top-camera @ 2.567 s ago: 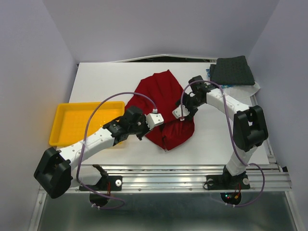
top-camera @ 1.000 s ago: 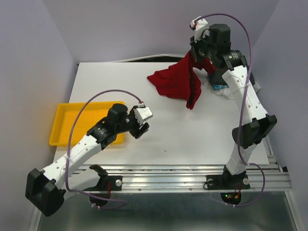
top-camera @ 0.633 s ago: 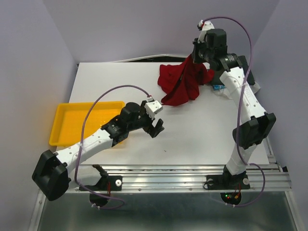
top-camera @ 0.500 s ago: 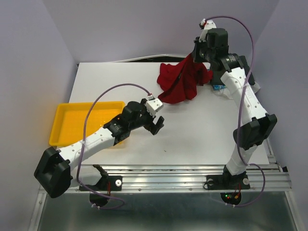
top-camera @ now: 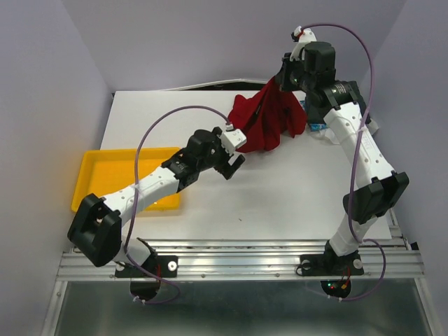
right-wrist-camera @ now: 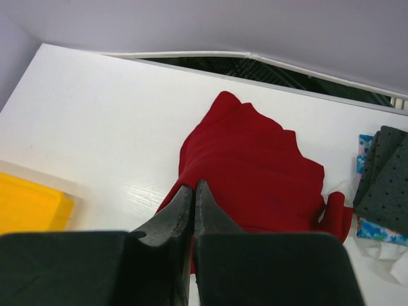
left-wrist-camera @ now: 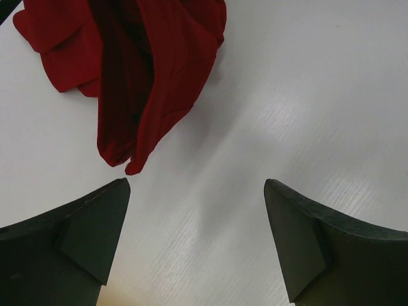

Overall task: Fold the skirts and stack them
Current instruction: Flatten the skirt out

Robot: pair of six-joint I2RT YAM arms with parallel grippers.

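The left gripper has reached closer to the red skirt, jaws spread wide just short of its hem. The right gripper pinches that skirt, raised at 1 o'clock. At 9 o'clock, the left arm crosses the yellow tray.

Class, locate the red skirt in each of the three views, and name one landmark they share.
Top external: red skirt at upper middle.
Left wrist: red skirt at upper left.
Right wrist: red skirt at centre.
Shared landmark: the white table under it.
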